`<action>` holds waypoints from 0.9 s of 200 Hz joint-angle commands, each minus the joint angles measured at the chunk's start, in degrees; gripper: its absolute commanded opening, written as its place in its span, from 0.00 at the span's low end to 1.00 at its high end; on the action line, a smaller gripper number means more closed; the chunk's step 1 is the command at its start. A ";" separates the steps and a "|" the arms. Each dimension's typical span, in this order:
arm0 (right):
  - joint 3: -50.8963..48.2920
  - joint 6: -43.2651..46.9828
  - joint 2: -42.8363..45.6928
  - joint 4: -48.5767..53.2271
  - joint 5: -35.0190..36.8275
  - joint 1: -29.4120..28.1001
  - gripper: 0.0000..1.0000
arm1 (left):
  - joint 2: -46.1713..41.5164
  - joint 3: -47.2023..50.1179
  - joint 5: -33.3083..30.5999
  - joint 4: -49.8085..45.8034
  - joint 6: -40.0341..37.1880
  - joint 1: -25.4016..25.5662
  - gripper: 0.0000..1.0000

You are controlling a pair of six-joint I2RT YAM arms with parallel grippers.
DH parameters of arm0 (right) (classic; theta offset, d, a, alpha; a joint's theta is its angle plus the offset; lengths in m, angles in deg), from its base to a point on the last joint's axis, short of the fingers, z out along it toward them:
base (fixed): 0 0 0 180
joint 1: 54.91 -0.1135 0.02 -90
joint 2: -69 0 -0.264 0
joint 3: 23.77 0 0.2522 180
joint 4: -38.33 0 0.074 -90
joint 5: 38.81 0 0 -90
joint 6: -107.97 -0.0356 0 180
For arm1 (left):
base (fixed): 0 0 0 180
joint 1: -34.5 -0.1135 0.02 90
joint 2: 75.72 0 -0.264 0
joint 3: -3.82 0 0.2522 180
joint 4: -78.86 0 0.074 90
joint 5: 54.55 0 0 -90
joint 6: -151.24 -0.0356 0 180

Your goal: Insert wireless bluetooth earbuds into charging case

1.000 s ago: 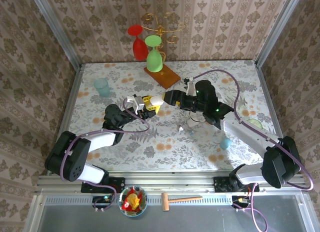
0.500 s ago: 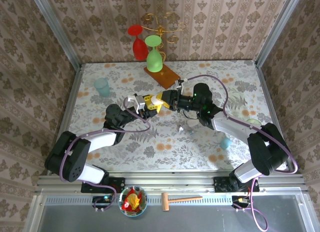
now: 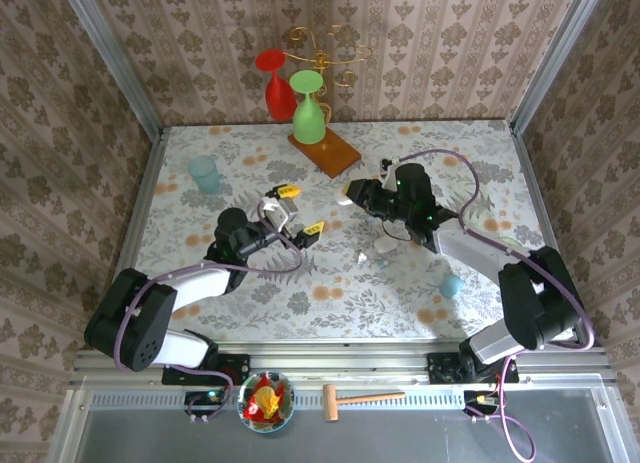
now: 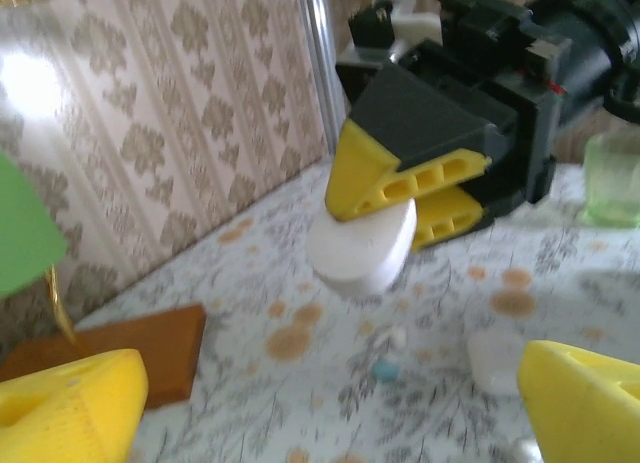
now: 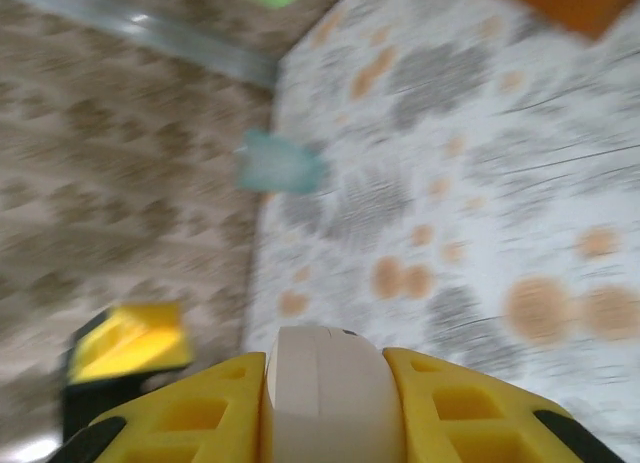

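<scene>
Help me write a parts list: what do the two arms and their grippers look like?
The left arm and right arm match: white links between bulky black joints, each trailed by a looping purple cable. The left gripper and right gripper have black bodies and wedge-shaped yellow fingers with cut-out holes.

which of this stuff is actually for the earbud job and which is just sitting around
For the job:
- white case, pinched in the right fingers
- tiny white earbud on the table
- left fingers, open and empty

Just lying about:
- teal cup
- red glass and green glass
- wooden board
- hammer
</scene>
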 commanded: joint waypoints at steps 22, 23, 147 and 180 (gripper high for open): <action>11.10 8.38 -14.73 8.04 8.18 3.13 0.30 | -0.08 0.68 -3.98 -8.48 -7.20 2.21 1.00; 11.35 8.38 -15.11 8.14 8.18 3.13 0.30 | -0.12 0.64 -3.97 -8.54 -7.16 2.26 1.00; 24.96 17.34 -27.39 19.41 15.02 5.22 0.72 | 1.00 -0.24 -3.85 -9.96 -4.57 3.27 1.00; 20.21 29.03 -16.76 27.32 19.68 4.74 0.88 | -0.08 -0.63 -4.02 -11.78 -4.31 3.25 1.00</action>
